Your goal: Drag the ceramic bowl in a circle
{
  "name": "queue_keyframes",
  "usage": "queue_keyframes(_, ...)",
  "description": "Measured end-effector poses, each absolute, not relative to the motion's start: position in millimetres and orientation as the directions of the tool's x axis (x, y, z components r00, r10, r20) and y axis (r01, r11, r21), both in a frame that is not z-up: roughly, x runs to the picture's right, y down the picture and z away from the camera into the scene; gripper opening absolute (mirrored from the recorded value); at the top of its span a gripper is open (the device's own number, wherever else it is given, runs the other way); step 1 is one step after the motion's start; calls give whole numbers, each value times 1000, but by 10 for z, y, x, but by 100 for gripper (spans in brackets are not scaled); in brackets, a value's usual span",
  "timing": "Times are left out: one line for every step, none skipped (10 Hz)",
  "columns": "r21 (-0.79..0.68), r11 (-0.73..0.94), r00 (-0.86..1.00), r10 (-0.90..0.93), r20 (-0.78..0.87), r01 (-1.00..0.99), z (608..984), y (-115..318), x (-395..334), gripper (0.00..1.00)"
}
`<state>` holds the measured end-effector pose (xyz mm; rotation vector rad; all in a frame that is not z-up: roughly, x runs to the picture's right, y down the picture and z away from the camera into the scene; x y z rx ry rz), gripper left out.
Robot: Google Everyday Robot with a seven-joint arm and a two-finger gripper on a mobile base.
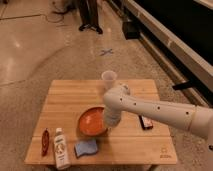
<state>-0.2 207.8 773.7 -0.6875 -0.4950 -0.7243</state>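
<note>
The ceramic bowl (91, 121) is a wide, shallow orange-red bowl with a glossy inside. It sits on the wooden table (65, 97) at the middle front. My gripper (111, 120) reaches down from the white arm (150, 110) at the bowl's right rim, touching it. A translucent white plastic cup (109, 79) stands upright behind the arm, near the table's far edge.
A blue sponge (86, 148) lies just in front of the bowl. A white bottle (61, 148) and a red-brown object (45, 141) lie at the front left. A dark small packet (146, 122) lies right of the arm. A bench runs along the right.
</note>
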Motion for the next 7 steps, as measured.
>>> queue_keyframes(-389,555,653,-429,624,736,7774,2063,-49,67)
queue_keyframes(-381,565,655,-429,621,732,7840,2009,-112,75)
queue_keyframes(-374,577,660,-433,614,727,7894,1930,-147,76)
queue_keyframes(-371,585,665,-435,607,721,7920,1871,-142,76)
queue_keyframes(-369,596,673,-435,598,713,7924,1797,-115,76)
queue_keyframes(-372,595,674,-434,598,713,7925,1810,-101,76)
queue_keyframes(-370,593,672,-435,599,715,7924,1809,-116,76)
